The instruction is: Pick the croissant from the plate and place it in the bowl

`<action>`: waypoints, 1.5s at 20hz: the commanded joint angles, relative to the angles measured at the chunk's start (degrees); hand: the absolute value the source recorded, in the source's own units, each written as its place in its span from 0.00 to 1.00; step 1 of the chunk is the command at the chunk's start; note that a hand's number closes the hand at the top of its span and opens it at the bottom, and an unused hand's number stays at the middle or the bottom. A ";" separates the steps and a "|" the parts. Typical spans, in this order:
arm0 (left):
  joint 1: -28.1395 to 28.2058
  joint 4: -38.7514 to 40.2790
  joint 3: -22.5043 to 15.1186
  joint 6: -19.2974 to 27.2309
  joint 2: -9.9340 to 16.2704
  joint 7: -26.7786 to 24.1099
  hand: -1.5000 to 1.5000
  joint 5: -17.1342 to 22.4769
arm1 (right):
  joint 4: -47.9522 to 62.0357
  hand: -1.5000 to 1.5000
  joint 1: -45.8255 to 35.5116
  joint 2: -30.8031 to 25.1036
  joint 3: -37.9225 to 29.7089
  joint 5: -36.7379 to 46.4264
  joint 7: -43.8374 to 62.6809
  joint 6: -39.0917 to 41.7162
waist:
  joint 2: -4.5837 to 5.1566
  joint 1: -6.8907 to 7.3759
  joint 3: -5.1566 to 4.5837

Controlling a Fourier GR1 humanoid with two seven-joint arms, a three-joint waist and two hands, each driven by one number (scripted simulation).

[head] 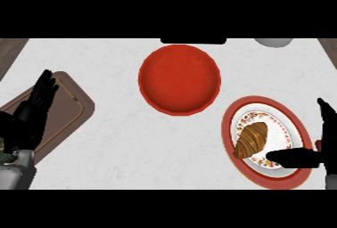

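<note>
Croissant [251, 140] sat on the plate [232, 116], right of the red bowl [179, 79]; the two dishes were just beside each other. Right hand [299, 157] was open over the plate's near edge, thumb tip beside the croissant's lower end, holding nothing. Left hand [34, 111] rested open over the brown board [77, 104], far left. Croissant looked light, soft, flaky; likely best pinched across the thick middle, not the tips. Path to the bowl looked unobstructed; a black object [273, 42] sat at the far edge.
</note>
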 commanded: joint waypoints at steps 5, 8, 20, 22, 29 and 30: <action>-0.97 2.15 -0.20 0.00 -0.58 -0.97 0.50 -1.29 | 8.43 0.00 -4.67 5.67 0.10 -7.95 13.60 11.70 | 0.32 0.47 0.07; -2.81 1.84 1.00 -0.49 -0.08 1.22 0.50 0.06 | 8.67 0.00 -4.93 4.50 -1.80 -9.04 13.61 15.32 | -0.06 -0.50 0.01; -1.29 2.61 0.23 0.11 -2.24 -0.66 0.50 -2.07 | 14.81 0.00 -8.17 9.79 1.82 4.41 13.59 16.68 | -0.22 -0.88 0.21; -1.52 1.79 1.98 -1.46 -0.50 0.37 0.50 -0.66 | 16.56 0.00 -9.89 12.67 1.17 3.58 13.59 18.18 | -0.24 -0.41 0.24; -0.56 3.62 1.84 -1.48 -2.18 -2.16 0.50 -1.60 | 17.55 0.00 -8.22 20.36 1.56 9.68 13.59 18.36 | -0.34 -1.08 0.19; -1.48 2.29 2.73 -1.51 -1.32 -0.23 0.50 -1.07 | 20.10 0.00 -10.95 17.77 -1.54 7.43 13.59 18.90 | -0.22 -0.56 0.30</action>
